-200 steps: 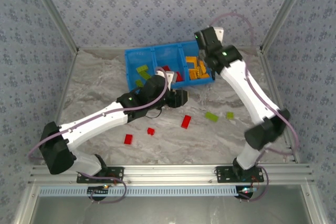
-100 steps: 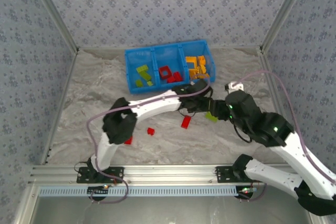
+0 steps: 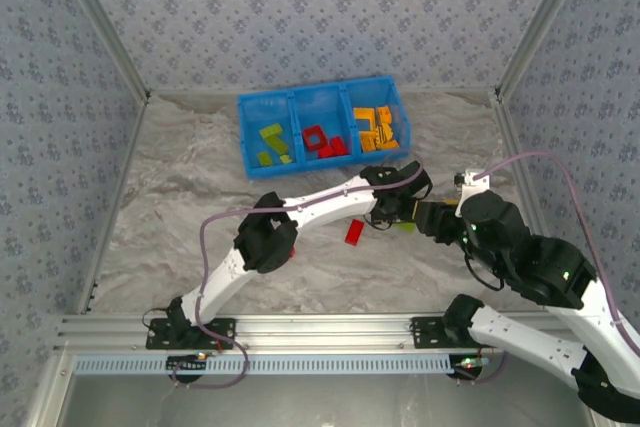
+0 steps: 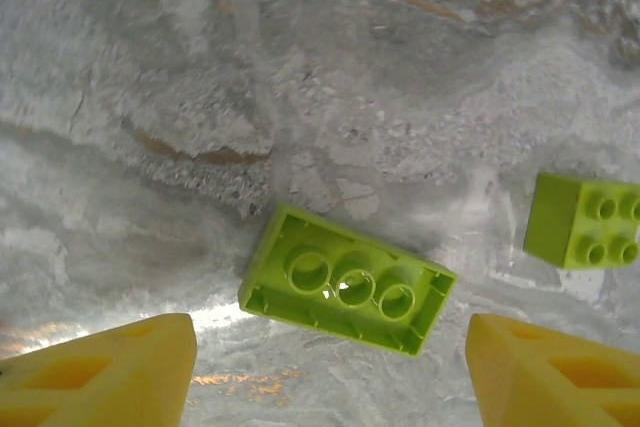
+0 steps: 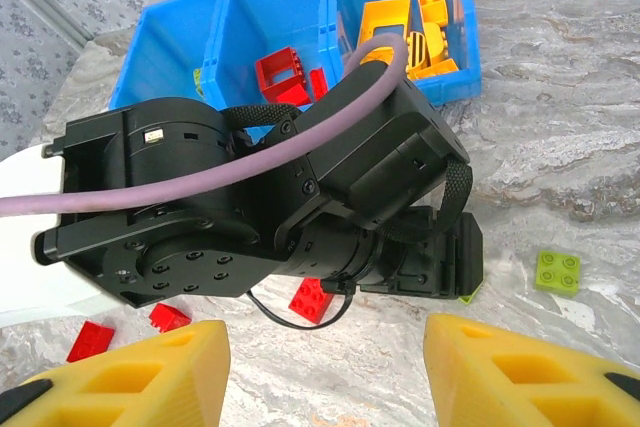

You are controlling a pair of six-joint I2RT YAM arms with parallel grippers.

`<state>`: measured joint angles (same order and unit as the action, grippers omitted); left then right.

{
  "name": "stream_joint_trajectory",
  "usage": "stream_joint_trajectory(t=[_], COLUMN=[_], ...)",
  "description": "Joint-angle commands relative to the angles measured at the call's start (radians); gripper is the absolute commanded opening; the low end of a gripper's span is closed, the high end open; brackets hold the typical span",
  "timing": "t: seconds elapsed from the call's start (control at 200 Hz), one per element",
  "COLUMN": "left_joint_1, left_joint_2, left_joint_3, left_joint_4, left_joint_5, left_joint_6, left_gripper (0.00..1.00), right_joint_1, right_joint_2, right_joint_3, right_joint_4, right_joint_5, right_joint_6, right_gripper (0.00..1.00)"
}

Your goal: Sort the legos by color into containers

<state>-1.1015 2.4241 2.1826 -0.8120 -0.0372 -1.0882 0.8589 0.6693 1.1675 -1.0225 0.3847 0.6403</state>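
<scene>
Top external view: I have both arms reaching in over the marbled table (image 3: 180,177), meeting to the near right of the blue bin (image 3: 320,107). The bin sits at the far side, with lime pieces (image 3: 270,142) in its left compartment, red pieces (image 3: 320,140) in the middle and orange-yellow pieces (image 3: 375,127) on the right. A loose red brick (image 3: 354,232) lies on the table just left of where the two arms meet.

Left wrist view: my left gripper (image 4: 330,372) is open, its yellow fingers (image 4: 100,372) spread wide with nothing gripped. It hangs above a long lime brick (image 4: 345,292) that lies flat on the table between them, hollow side up, at a slight angle. A small lime brick (image 4: 582,219), studs up, rests apart to the right.

Right wrist view: my right gripper (image 5: 325,377) is also open and empty. It points at the black wrist (image 5: 250,197) of the left arm, which fills the space between it and the bin. From here the small lime brick lies on the table to the right of that wrist, and two more red bricks (image 5: 168,316) lie near the left finger.
</scene>
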Motion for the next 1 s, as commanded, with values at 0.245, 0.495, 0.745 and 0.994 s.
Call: stream_joint_trajectory(t=[0.245,0.495,0.745,0.994], left_joint_1=[-0.006,0.011,0.014,0.015], left_joint_2=[-0.02,0.06,0.095,0.149], left_joint_3=[-0.01,0.062,0.073,0.154], left_joint_4=[0.028,-0.022,-0.042,-0.157], left_joint_5=[0.046,0.066,0.081,0.048], left_joint_6=[-0.462,-0.595,-0.704,-0.782], left_gripper=[0.68,0.65,0.64,0.56], right_joint_1=[0.008,0.009,0.008,0.009], right_joint_2=[-0.014,-0.033,-0.075,-0.082], right_joint_3=[0.052,0.034,-0.004,-0.012], right_joint_4=[-0.029,0.029,0.013,0.004], right_joint_5=[0.042,-0.008,0.026,0.036], right_joint_6=[0.014,-0.027,-0.034,-0.021], right_gripper=[0.56,0.59,0.59,0.59])
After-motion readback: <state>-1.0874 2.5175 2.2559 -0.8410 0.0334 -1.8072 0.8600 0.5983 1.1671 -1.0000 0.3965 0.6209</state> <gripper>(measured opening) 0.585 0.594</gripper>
